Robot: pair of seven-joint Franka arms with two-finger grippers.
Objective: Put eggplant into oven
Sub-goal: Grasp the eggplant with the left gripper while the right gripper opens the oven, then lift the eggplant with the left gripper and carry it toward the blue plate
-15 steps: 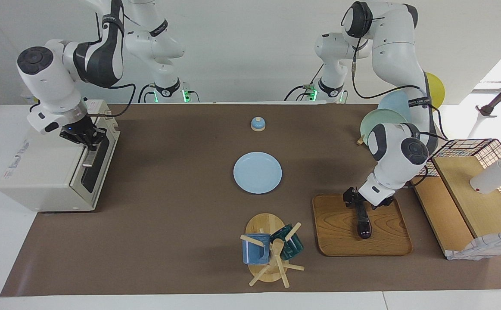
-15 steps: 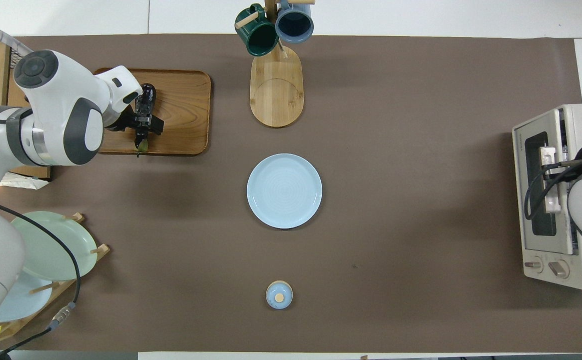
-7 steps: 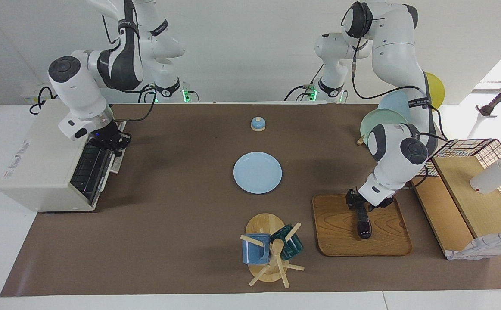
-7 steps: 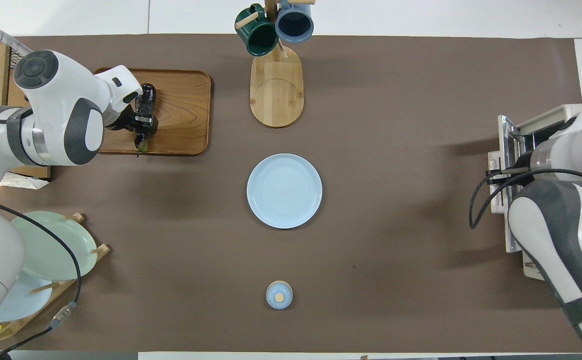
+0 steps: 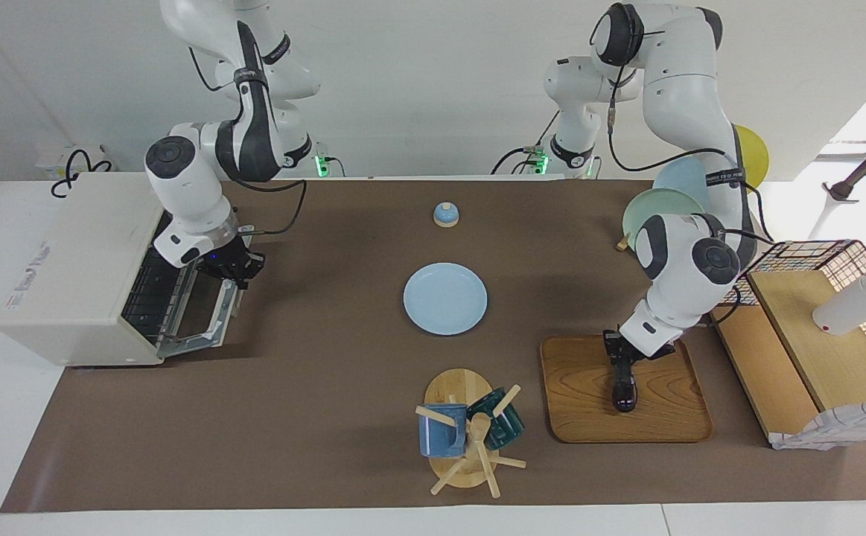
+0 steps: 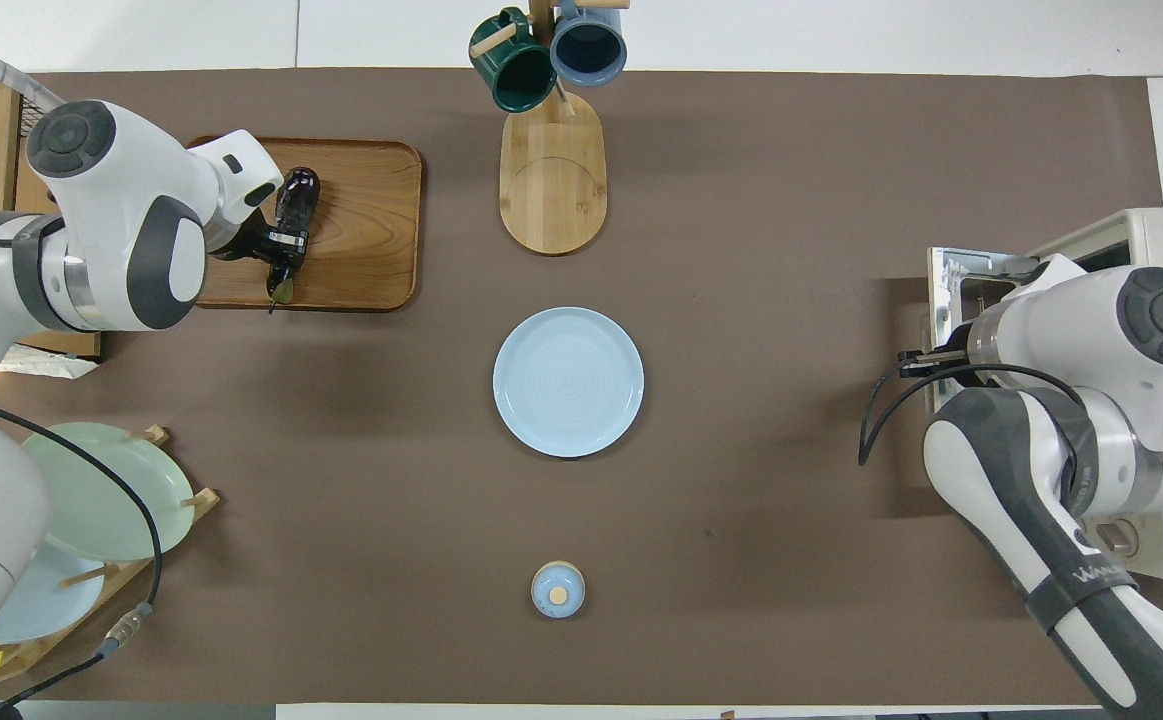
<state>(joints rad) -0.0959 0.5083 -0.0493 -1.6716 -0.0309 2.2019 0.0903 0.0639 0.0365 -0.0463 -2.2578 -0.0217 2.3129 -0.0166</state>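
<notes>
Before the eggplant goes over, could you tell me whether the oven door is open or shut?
Open: the oven door hangs down, showing the rack inside; the right gripper is at its handle.

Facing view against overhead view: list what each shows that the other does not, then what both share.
Only the facing view shows the oven's wire rack inside the open oven.

Only the overhead view shows the oven's knobs.

Both show the right gripper at the lowered door's handle edge, the left gripper shut on the eggplant at the wooden tray, the blue plate mid-table, and the mug stand.
</notes>
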